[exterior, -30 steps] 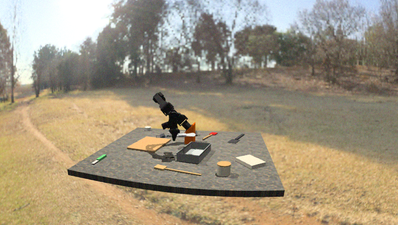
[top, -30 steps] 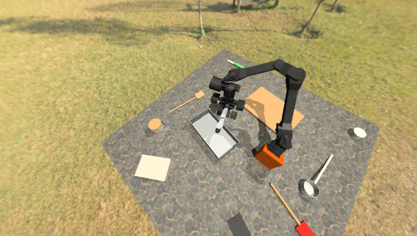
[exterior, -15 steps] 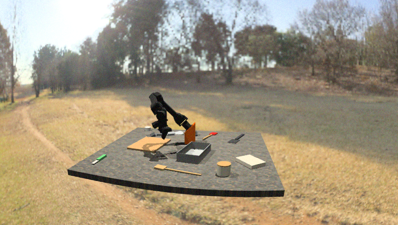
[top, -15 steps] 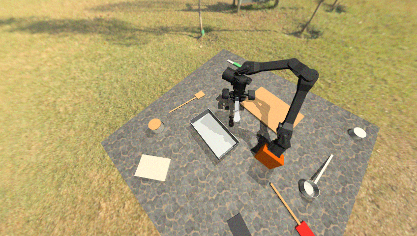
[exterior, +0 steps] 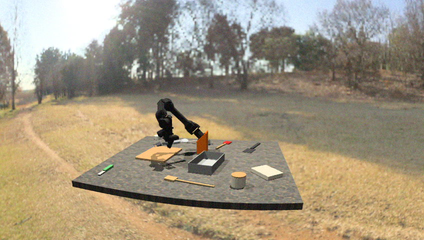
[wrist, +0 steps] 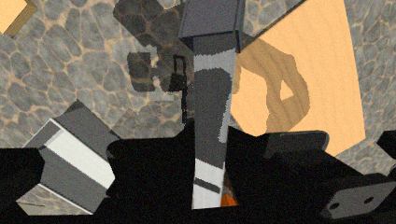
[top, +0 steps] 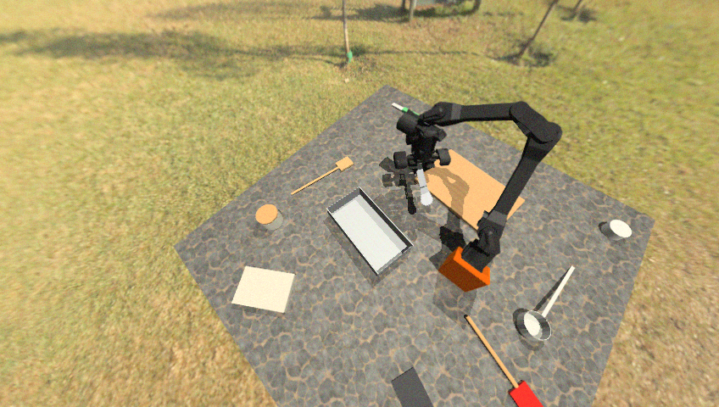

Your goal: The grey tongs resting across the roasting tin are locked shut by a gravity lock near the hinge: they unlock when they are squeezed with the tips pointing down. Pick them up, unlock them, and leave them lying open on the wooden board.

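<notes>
Top view: the hand (top: 418,170) grasps the grey tongs (top: 422,187) above cobbled table (top: 322,312), seemingly beside wooden board (top: 479,192); grass around.

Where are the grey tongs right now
In the top view the grey tongs hang in the end effector, off the table, between the roasting tin and the wooden board, near the board's edge.
</notes>
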Controlling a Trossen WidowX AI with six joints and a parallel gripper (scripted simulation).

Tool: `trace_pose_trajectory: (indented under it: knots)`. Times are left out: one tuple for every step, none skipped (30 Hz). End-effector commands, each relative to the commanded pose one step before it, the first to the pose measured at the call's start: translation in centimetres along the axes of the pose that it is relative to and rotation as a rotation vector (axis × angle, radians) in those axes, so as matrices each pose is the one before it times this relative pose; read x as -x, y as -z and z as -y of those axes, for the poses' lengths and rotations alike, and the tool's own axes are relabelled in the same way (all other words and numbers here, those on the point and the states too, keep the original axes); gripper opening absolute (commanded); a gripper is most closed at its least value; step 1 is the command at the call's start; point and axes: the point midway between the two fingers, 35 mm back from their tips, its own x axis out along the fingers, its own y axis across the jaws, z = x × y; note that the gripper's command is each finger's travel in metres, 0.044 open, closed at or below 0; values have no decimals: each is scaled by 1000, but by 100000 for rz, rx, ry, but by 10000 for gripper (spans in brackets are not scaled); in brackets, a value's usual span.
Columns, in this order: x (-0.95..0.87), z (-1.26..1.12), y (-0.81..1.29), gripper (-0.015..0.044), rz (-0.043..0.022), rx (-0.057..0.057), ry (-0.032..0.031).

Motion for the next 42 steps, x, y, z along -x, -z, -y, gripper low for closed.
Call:
trace_pose_trajectory:
  knots:
    - [-147, 1840, -381, -150, -937, 6734, -487]
    - [-16, 515, -122, -150, -83, 1757, -94]
    - [-13, 518, -104, -150, -67, 1757, -87]
    - [-10, 521, -87, -150, -52, 1758, -79]
    - [-7, 523, -69, -150, -38, 1759, -70]
    - [-4, 525, -52, -150, -23, 1761, -61]
    - [-1, 525, -34, -150, -10, 1762, -50]
    - [2, 526, -17, -150, 3, 1763, -39]
    - [5, 525, 1, -150, 15, 1765, -27]
    - [8, 524, 18, -150, 26, 1767, -15]
    - [11, 523, 36, -150, 36, 1769, -1]
    - [14, 520, 53, -150, 46, 1771, 13]
    - [17, 517, 71, -150, 55, 1773, 27]
    - [20, 514, 88, -150, 63, 1776, 42]
    - [23, 510, 105, -150, 70, 1778, 58]
    - [26, 505, 121, -150, 76, 1781, 74]
    - [29, 500, 138, -150, 81, 1784, 91]
    - [32, 494, 154, -150, 85, 1787, 108]
    - [35, 487, 170, -150, 88, 1790, 125]
    - [38, 480, 186, -150, 90, 1794, 143]
    - [41, 472, 201, -150, 91, 1797, 160]
    - [51, 474, 218, -150, 109, 1755, 188]
    - [47, 455, 231, -150, 89, 1809, 196]
    - [50, 445, 245, -150, 87, 1813, 214]
    - [53, 436, 259, -150, 84, 1817, 232]
    - [57, 425, 273, -150, 79, 1821, 250]
    - [60, 415, 286, -150, 74, 1826, 268]
    - [63, 404, 299, -150, 68, 1830, 286]
    - [66, 392, 311, -150, 60, 1835, 304]
    - [69, 380, 323, -150, 52, 1840, 321]
    - [72, 368, 334, -150, 42, 1845, 339]
    - [75, 355, 345, -150, 32, 1850, 355]
    - [65, 284, 294, -150, 18, 1536, 307]
    - [40, 166, 181, -150, 6, 930, 191]
    - [13, 55, 61, -150, 1, 310, 64]
    - [0, 0, 0, -150, 0, 0, 0]
    - [0, 0, 0, -150, 0, 0, 0]
    - [0, 0, 0, -150, 0, 0, 0]
    - [0, 0, 0, -150, 0, 0, 0]
    - [0, 0, 0, -150, 0, 0, 0]
    - [0, 0, 0, -150, 0, 0, 0]
    - [0, 0, 0, -150, 0, 0, 0]
